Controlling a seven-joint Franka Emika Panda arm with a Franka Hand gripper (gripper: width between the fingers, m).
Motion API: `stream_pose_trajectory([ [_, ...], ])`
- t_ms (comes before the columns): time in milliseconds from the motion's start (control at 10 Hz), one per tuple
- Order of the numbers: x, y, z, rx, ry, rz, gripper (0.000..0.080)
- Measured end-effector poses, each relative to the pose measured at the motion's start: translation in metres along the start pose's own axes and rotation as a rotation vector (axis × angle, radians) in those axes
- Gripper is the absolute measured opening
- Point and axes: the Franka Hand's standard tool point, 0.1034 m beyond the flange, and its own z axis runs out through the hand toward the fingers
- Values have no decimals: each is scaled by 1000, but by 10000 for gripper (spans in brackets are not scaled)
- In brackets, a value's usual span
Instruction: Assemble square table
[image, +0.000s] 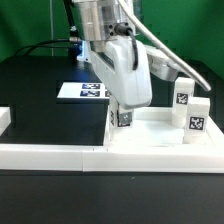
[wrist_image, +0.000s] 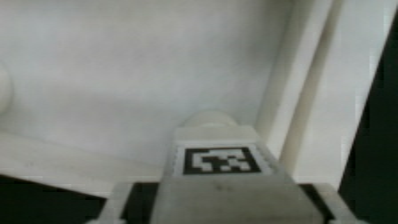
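Border: long low white plastic wall runs nearest the camera;
Tabletop: flat white square slab lies just behind it;
Gripper: two-finger claw clamped on a short white tagged leg at the slab's edge;
Legs: two upright tagged posts at the right;
Back: marker board

We see a black, flat-topped bench carrying everything in the exterior view. Along its near edge runs a long, low white border wall, with a short raised end piece at the exterior view's left. Farther back on the bench lies the thin, flat white marker board, printed with black-and-white tags; we can make out only part of it. A green backdrop fills the upper corner at the exterior view's left, and black cables trail in front of it.
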Motion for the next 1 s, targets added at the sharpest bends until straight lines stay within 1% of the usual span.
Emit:
stream_pose_trajectory([
  [300, -5, -3, -1, 4, 1, 308, 287],
  [500, -5, -4, 0, 6, 3, 488, 287],
  [700, -5, -4, 0, 8, 11, 571, 292],
  [800, -5, -3, -1, 5, 22, 653, 301],
  [900, -3, 1, -1, -6, 44, 684, 308],
  [1000, -2, 1, -1, -4, 49, 691, 308],
])
